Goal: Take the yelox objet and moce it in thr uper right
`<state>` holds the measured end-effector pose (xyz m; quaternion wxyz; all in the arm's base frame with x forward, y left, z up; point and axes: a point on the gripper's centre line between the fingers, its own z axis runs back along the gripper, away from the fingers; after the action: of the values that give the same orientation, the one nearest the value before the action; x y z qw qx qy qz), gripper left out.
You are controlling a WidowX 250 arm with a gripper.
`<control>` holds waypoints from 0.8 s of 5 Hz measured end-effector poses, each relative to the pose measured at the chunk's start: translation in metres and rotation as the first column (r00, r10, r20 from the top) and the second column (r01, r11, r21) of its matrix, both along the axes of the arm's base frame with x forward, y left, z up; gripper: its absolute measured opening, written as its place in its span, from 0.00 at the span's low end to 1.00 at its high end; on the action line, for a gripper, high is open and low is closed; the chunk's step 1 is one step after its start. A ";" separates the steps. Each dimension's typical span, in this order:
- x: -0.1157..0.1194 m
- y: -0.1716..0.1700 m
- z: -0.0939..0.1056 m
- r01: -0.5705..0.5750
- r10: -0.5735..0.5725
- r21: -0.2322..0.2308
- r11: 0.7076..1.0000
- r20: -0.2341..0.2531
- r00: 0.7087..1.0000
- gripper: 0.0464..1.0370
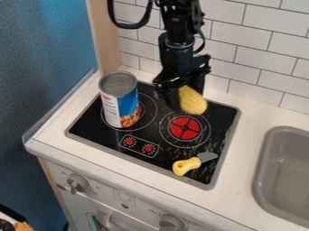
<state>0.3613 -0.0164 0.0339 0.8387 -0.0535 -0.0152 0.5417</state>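
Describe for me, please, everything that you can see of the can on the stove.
The can is a tall cylinder, seemingly metal, with a flat grey top inside a raised rim. Its label is white with some red on the left, blue on the right, and has a brown-orange food picture low down. It stands upright on the black stove, at the left in the view, over the left burner, covering much of it. Only the stove visibly touches it. I cannot tell whether it is full.

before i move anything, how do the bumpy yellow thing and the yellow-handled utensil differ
The bumpy yellow thing is in the tool, while the yellow-handled utensil lies on the stovetop. The bumpy yellow thing looks yellow all over; the yellow-handled utensil has a grey blade. Both show yellow.
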 end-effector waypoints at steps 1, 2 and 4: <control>0.021 -0.001 -0.004 -0.132 0.131 0.030 0.991 0.026 0.991 0.62; 0.044 -0.007 -0.021 -0.160 0.160 0.044 0.986 0.012 0.987 0.62; 0.067 -0.015 -0.059 -0.192 0.194 0.057 0.980 -0.029 0.981 0.62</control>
<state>0.4279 -0.0311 -0.0250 0.7835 -0.0196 -0.0205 0.6207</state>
